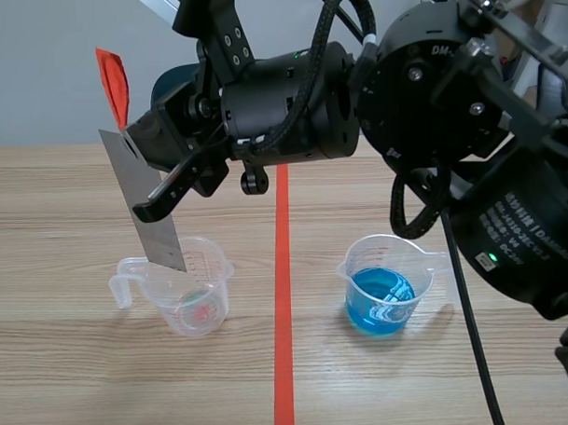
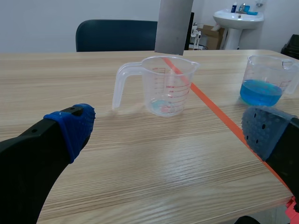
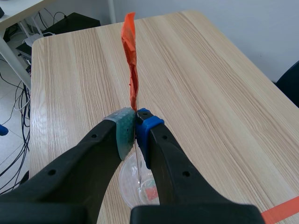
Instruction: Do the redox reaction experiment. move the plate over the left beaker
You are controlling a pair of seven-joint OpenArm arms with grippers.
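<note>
Step in hand: the carry looks nearly finished. The metal plate (image 1: 149, 208) hangs at the left of the scene view, its lower edge at the rim of the left beaker (image 1: 189, 295).
Right gripper (image 3: 135, 125): pressed together on the plate's upper part, just under the orange-red tag (image 1: 113, 83). The arm reaches across from the frame's right side.
Left gripper (image 2: 170, 135): fingers spread wide, nothing between them, low over the table (image 2: 140, 186), with the left beaker ahead.
Plate attitude: tilted, with the top leaning toward the frame's left edge.
Next move, as I judge it: centre the lower edge over the beaker's mouth and bring the plate closer to upright, keeping the pinch firm so the thin sheet does not slip.
Other beaker: the right beaker (image 1: 389, 283), right of the centre tape line, holds blue liquid and stands well apart from the plate.
Hard to make out: whether the plate's tip is already below the rim or just behind it. The small reddish patch on the left beaker's bottom is unclear.
Hidden: the right arm's bulk covers the upper middle of the scene.
</note>
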